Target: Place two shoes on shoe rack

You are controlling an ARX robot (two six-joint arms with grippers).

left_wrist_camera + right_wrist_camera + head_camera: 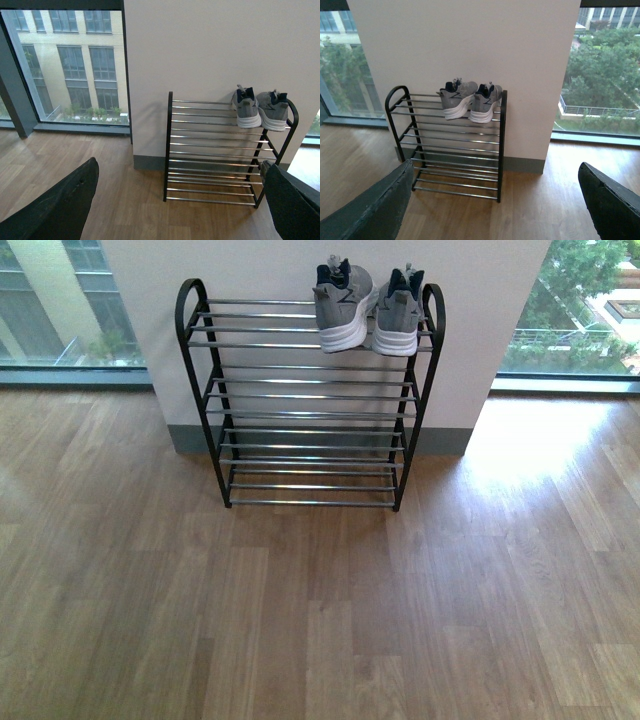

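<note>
Two grey knit shoes with white soles, one (344, 302) beside the other (399, 312), rest side by side on the top tier of the shoe rack (300, 395), at its right end. Both wrist views show the same pair: first shoe (245, 107) (456, 98), second shoe (273, 109) (485, 102), on the rack (215, 150) (450, 145). My left gripper (182, 205) is open and empty, well back from the rack. My right gripper (497, 205) is likewise open and empty, over bare floor. Neither arm appears in the front view.
The rack stands against a white pillar (320, 260) with a grey skirting. Floor-to-ceiling windows (60, 300) flank the pillar on both sides. Wooden floor (320, 620) stretches in front of the rack. The rack's lower three tiers hold nothing.
</note>
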